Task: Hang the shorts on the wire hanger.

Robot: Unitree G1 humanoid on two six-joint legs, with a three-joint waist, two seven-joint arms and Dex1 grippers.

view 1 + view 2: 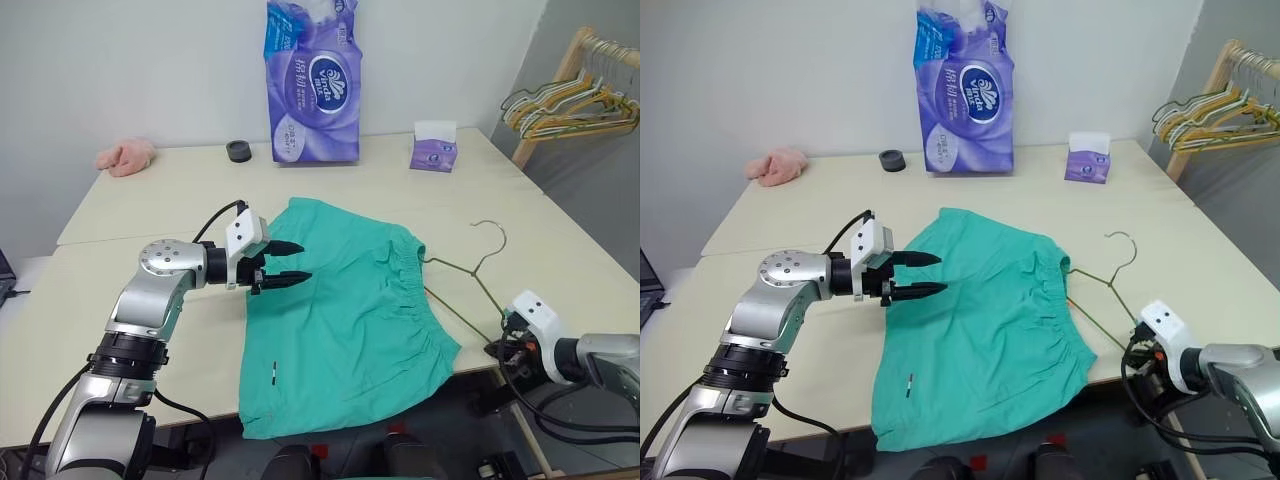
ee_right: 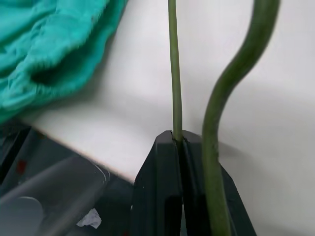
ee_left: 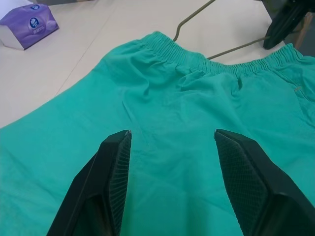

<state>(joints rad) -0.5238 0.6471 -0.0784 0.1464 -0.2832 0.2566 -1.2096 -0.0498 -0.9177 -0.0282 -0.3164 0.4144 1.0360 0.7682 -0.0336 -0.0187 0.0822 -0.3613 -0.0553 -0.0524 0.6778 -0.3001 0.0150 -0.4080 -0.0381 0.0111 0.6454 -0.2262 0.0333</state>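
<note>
The teal-green shorts point(image 1: 340, 310) lie flat on the table, with the gathered waistband toward the right. My left gripper point(image 1: 303, 261) hovers well above their left part, open, with nothing between its fingers; in the left wrist view the fabric point(image 3: 197, 98) spreads ahead of it. The thin olive wire hanger point(image 1: 488, 295) is held a little above the table right of the shorts, one corner against the waistband and its hook pointing away. At the table's right front edge my right gripper point(image 1: 497, 348) is shut on the hanger's wire point(image 2: 173, 73), which runs out from its closed fingertips point(image 2: 167, 147).
A purple tissue-paper pack point(image 1: 312, 85), a small tissue box point(image 1: 434, 146), a black roll point(image 1: 239, 151) and a pink cloth lump point(image 1: 126, 156) sit along the table's far side. A wooden rack with a bunch of hangers point(image 1: 575, 100) stands at the far right.
</note>
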